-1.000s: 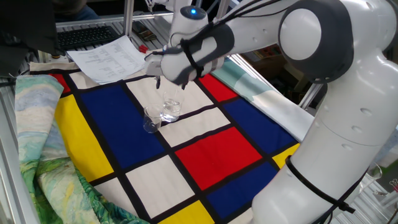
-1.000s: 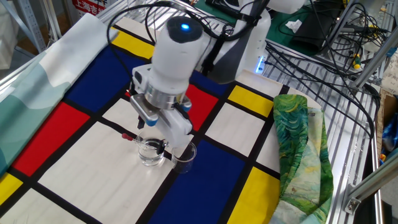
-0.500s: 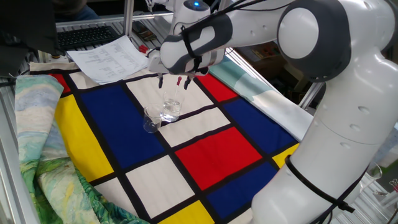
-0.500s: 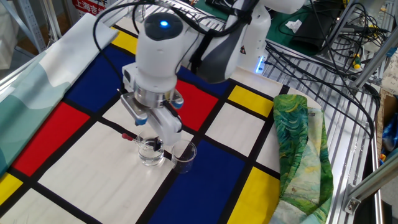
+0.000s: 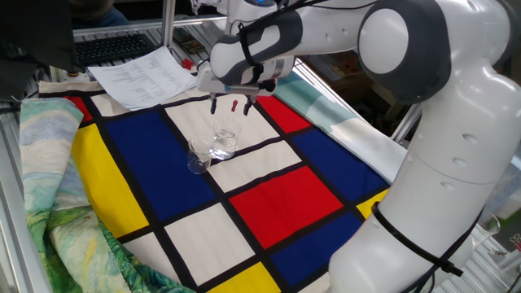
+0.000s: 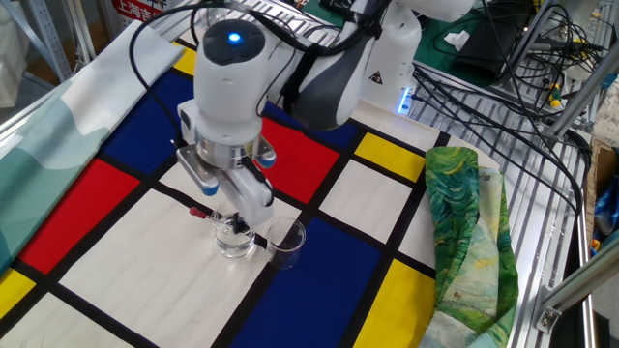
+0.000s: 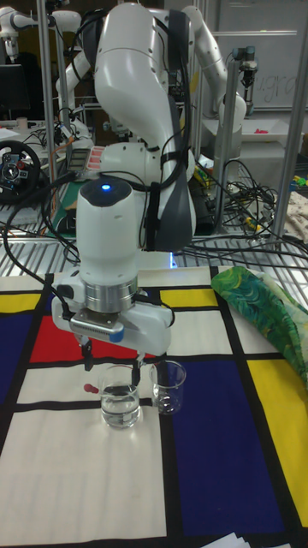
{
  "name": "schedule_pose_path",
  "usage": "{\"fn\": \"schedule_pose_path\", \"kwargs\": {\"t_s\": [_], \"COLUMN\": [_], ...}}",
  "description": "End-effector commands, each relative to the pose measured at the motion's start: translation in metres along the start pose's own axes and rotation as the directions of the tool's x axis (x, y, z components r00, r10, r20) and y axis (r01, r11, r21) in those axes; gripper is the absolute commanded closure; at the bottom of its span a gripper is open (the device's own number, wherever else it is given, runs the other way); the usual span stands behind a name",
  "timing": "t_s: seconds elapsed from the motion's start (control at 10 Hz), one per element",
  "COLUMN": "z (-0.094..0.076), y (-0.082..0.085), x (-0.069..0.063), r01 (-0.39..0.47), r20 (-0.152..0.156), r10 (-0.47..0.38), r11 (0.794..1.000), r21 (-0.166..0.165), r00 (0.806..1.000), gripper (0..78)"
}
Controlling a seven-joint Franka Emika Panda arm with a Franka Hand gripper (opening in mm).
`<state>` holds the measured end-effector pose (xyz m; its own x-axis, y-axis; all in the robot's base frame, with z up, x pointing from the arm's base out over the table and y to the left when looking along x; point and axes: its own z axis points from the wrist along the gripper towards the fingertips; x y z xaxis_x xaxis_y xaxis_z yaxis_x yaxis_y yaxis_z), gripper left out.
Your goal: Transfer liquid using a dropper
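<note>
Hovering open above two clear glass beakers [image 7: 121, 405], the hand [image 7: 112, 360] leaves the red-bulbed dropper [image 5: 232, 122] leaning inside

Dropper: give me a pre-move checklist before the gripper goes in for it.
1. Gripper open: ok, fingers spread above the glassware.
2. Slim clear dropper with red bulb reachable: ok, it leans in the wider beaker with the bulb out past the rim.
3. Wider clear glass beaker upright: ok.
4. Narrower clear glass beaker upright beside it: ok.
5. Fingers lined up on the bulb: cannot tell.
6. Liquid level in either beaker: visible in the wider one; the narrower one looks empty.
</note>
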<state>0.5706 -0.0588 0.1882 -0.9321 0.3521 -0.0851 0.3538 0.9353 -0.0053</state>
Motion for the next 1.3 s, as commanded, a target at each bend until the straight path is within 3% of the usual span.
{"fn": "schedule_pose_path", "kwargs": {"t_s": [0.1,0.5,1.3], "z": [-0.001,-0.001,-0.004], "y": [-0.003,-0.008,-0.008], "x": [-0.004,-0.013,-0.023], "r01": [0.002,0.010,0.024], "r20": [-0.003,-0.058,-0.121], "r10": [-0.002,-0.010,-0.025], "r11": [1.000,1.000,1.000], "r21": [0.000,-0.003,-0.008], "r00": [1.000,0.998,0.992], "gripper": [0.1,0.1,0.1]}}
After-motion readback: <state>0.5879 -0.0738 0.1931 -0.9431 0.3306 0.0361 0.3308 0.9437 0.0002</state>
